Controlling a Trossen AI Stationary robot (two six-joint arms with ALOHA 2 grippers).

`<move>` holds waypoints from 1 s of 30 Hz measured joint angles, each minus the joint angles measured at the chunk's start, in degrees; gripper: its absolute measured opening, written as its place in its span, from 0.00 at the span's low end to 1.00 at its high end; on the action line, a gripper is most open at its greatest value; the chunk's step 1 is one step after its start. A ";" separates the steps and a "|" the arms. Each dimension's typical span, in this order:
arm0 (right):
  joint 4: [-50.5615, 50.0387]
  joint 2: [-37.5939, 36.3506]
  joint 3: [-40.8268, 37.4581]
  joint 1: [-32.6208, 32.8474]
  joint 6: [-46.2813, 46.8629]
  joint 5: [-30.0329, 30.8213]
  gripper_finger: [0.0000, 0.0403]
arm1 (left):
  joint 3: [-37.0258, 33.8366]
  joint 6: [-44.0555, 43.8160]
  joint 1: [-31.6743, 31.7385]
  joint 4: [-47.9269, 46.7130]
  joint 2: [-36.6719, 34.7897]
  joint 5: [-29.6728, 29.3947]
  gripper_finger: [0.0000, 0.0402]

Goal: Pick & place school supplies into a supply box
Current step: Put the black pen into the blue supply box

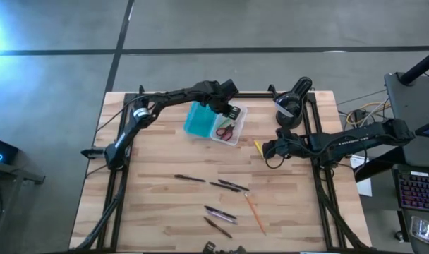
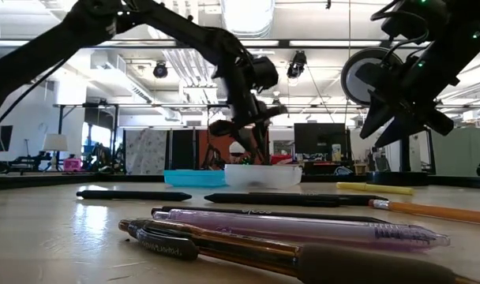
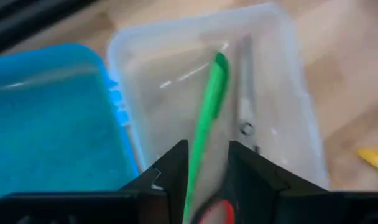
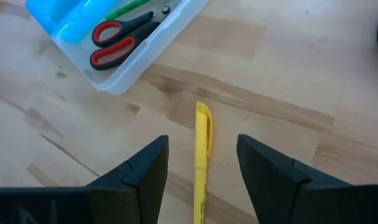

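The supply box lies open near the table's far edge, with its turquoise half (image 1: 198,120) beside its clear half (image 1: 232,134). Red-handled scissors (image 4: 114,42) and a green marker (image 3: 209,118) lie in the clear half. My left gripper (image 3: 207,174) hovers over that half, open, pointing down, with a finger on either side of the marker's near end. My right gripper (image 4: 201,168) is open above a yellow marker (image 4: 202,155) that lies flat on the wood right of the box, which it straddles without touching.
Several dark pens (image 1: 190,178) (image 1: 228,185) (image 1: 220,213) and an orange pencil (image 1: 255,212) lie on the near half of the table. A black round device (image 1: 292,106) stands at the far right corner, behind my right arm. Bare wood lies left of the box.
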 joint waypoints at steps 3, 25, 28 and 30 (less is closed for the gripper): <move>0.00 0.00 0.00 0.00 -2.24 -0.04 0.45 | 0.58 11.45 -1.43 -2.99 -2.56 4.84 0.26; 0.95 4.79 -0.15 0.00 -17.20 -0.98 0.45 | -43.97 16.02 -26.63 -1.33 -38.59 4.18 0.27; 1.78 5.27 -0.15 -0.02 -18.83 -2.59 0.45 | -50.39 16.53 -28.27 0.96 -41.78 4.11 0.27; 1.91 5.40 -0.15 -0.02 -19.22 -3.61 0.45 | -53.18 15.09 -29.13 2.23 -43.57 4.11 0.27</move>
